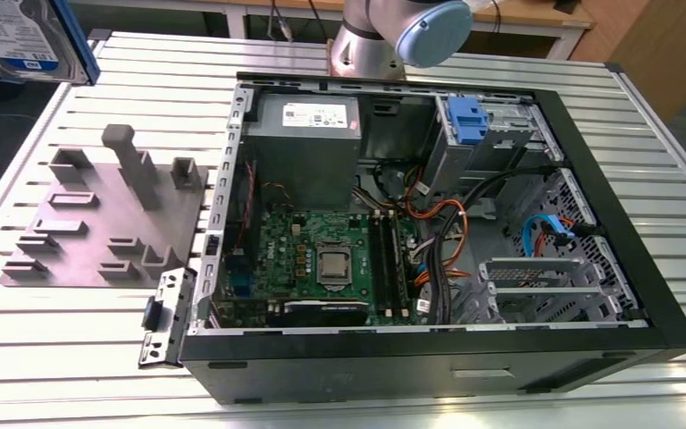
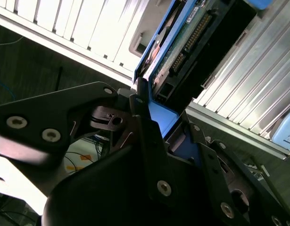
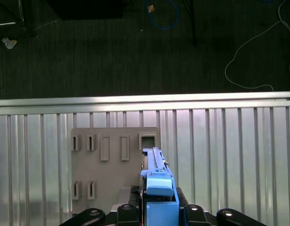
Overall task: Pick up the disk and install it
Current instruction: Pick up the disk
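Note:
The disk (image 1: 19, 36), a silver-grey drive with a white-and-blue label in a blue carrier, hangs high at the exterior view's upper left, beyond the table's corner. My gripper (image 3: 157, 209) is shut on it. In the first wrist view the blue carrier (image 3: 156, 186) stands edge-on between the black fingers, above the grey fixture plate (image 3: 111, 165). The second wrist view shows the disk (image 2: 192, 42) from its connector side, with the carrier's blue end clamped between the two dark fingers (image 2: 144, 120).
The open computer case (image 1: 629, 232) lies on the ribbed metal table (image 1: 81, 349), with a blue drive bay clip (image 1: 467, 121) at its far corner. The grey fixture plate (image 1: 93, 223) with upright posts sits beside the case. The arm's base (image 1: 397, 36) stands behind it.

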{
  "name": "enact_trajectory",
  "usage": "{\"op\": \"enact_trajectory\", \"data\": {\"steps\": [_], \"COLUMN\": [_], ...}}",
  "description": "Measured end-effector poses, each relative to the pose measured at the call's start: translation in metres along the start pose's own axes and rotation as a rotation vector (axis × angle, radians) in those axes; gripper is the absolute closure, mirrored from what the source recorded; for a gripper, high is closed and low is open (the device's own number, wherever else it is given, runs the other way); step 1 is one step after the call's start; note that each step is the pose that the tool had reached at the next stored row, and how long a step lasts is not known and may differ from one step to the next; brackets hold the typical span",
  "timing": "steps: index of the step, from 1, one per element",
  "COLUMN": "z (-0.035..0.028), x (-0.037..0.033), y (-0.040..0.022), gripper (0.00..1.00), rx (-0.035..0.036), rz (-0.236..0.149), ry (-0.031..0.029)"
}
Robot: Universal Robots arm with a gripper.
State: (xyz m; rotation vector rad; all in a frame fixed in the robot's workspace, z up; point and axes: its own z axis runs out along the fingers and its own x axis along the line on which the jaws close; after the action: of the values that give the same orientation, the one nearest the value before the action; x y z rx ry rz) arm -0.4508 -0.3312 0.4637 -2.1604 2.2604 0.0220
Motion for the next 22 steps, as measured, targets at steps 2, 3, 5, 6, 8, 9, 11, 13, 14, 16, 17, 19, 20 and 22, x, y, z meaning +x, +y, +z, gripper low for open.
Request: {"op": "enact_trajectory", "data": {"steps": [2, 3, 5, 6, 8, 9, 11, 13, 14, 16, 17, 19, 20, 22], "z": [-0.0028, -0.0042, -0.0074, -0.0092, -0.0128, -0.0142, -0.0148, -0.0148, -0.0148, -0.0148, -0.0148, -0.0149, -0.0148, -0.0148], "x": [-0.0001, -0.0001, -0.0001, -0.0002, -0.0003, -0.0003, -0.0003, -0.0003, -0.0003, -0.0003, -0.0003, -0.0004, -0.0004, -0.0005], "y": [0.0000, 0.0000, 0.0000, 0.0000, 0.0000, 0.0000, 0.0000, 0.0000, 0.0000, 0.0000, -0.0001, -0.0010, -0.0020, -0.0039], "gripper": [0.63, 0.63, 0.63, 0.63, 0.63, 0.63, 0.63, 0.63, 0.63, 0.63, 0.63, 0.63, 0.63, 0.63], "rx": [0.0001, 0.0002, 0.0003, 0.0002, 0.0002, 0.0001, 0.0002, 0.0003, 0.0003, 0.0003, 0.0003, 0.0001, 0.0002, 0.0003], "rz": [0.000, 0.000, 0.000, 0.000, 0.000, 0.000, 0.000, 0.000, 0.000, 0.000, 0.000, 0.000, 0.000, 0.000], "ry": [0.0000, -0.0001, -0.0001, -0.0001, 0.0000, 0.0002, 0.0005, 0.0005, 0.0005, 0.0006, 0.0006, 0.0006, 0.0006, 0.0005]}}
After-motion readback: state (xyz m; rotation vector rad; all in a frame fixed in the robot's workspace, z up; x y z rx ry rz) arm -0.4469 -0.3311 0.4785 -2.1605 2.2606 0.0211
